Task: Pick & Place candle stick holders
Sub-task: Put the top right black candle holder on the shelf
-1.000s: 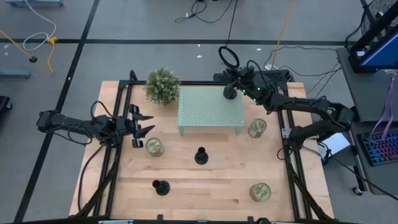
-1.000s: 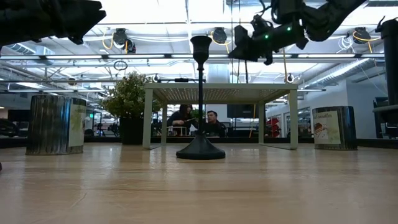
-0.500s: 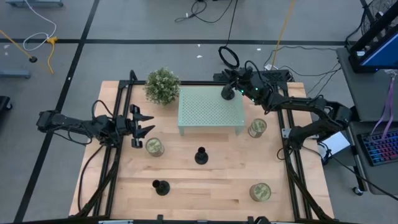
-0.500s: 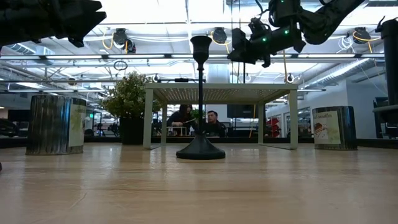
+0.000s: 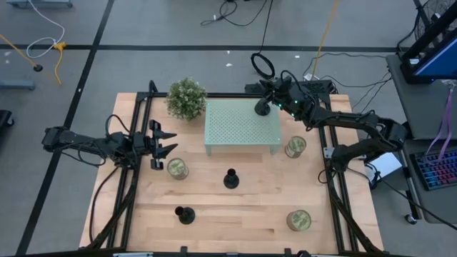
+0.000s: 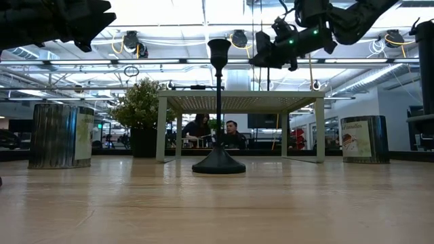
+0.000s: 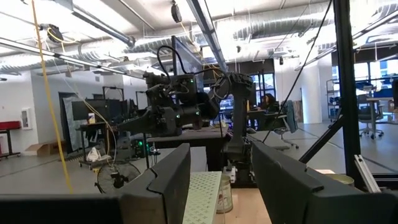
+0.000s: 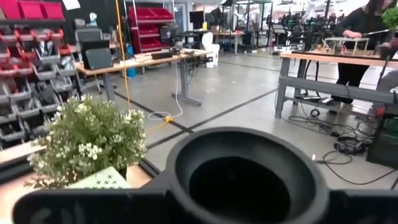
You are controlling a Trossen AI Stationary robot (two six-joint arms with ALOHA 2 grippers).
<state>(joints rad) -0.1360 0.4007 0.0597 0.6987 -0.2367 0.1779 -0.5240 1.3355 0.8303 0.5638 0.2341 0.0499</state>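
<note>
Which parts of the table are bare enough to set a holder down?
Bare wood lies between the front holder and the front-right jar. The perforated stand is mostly free; the right claw crowds its back right corner.

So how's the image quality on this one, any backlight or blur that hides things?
Low view: bright ceiling lights behind leave the standing candle holder and the arms as dark silhouettes. Right wrist view: the candle holder in the right gripper fills the bottom centre of the frame, close and soft, while the plant stays fairly sharp. High view: even light, soft shadows. Left wrist view: window glare at right.
</note>
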